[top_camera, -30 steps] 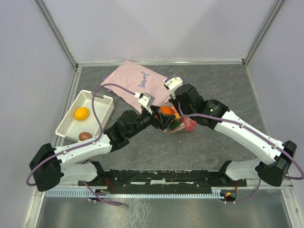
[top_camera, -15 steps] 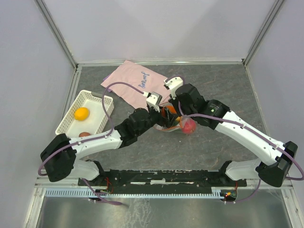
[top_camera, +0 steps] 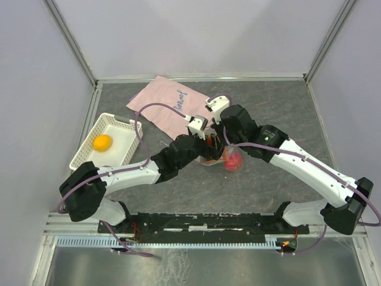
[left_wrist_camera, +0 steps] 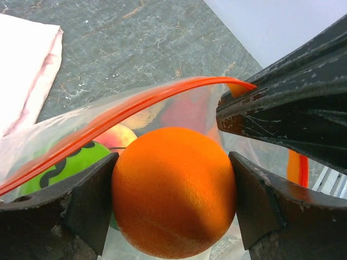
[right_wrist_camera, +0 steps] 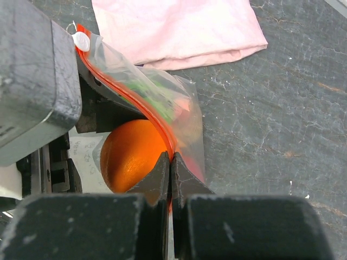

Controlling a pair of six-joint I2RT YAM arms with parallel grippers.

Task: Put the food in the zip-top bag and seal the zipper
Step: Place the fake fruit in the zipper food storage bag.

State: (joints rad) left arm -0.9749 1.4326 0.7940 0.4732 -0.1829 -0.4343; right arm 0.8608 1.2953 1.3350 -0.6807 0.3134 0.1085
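Zip-top bag (right_wrist_camera: 187, 116) of clear crinkly plastic part-filled; left gripper (left_wrist_camera: 172, 179) clamps round orange fruit (left_wrist_camera: 173, 211) at mouth, right gripper (right_wrist_camera: 171, 168) pinches red-orange zipper (left_wrist_camera: 135, 105); second orange fruit (top_camera: 102, 142) in white slotted basket (top_camera: 122, 118), sealing remain

Bright, even light; soft sheen on the orange fruit (left_wrist_camera: 173, 192).

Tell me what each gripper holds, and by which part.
Left gripper: the orange fruit, clamped across its middle. Right gripper: the zip-top bag, pinched by its red-orange zipper strip.
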